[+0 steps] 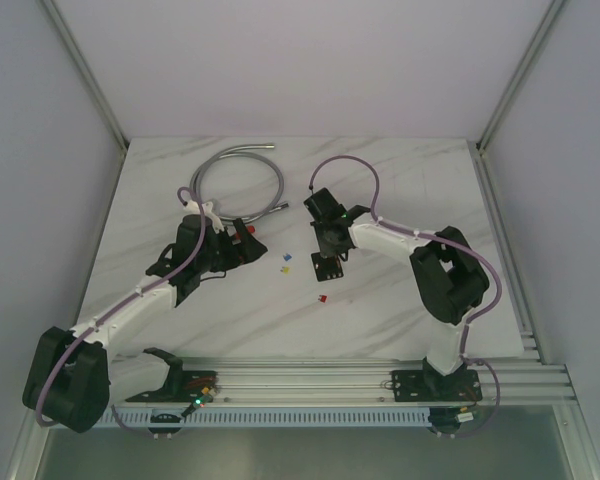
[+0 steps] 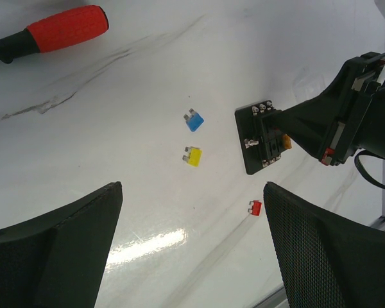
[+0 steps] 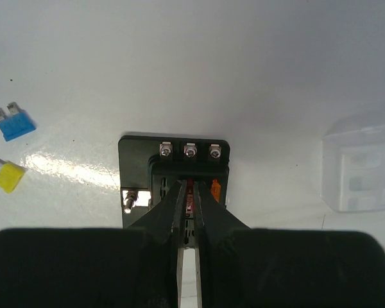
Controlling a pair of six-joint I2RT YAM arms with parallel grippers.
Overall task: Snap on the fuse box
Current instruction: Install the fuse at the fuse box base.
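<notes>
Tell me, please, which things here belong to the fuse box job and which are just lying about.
Job: fuse box, at the tips of the shut right gripper; clear cover, probably the part to snap on.
Lying about: blue fuse, yellow fuse, red fuse, red-handled screwdriver, grey hose.

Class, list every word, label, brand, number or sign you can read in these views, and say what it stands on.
No text can be read anywhere.
The fuse box shows only screws and slots.
The blue fuse and yellow fuse may carry ratings, but they are too small to tell.
The clear cover and the screwdriver's red handle look unmarked.
</notes>
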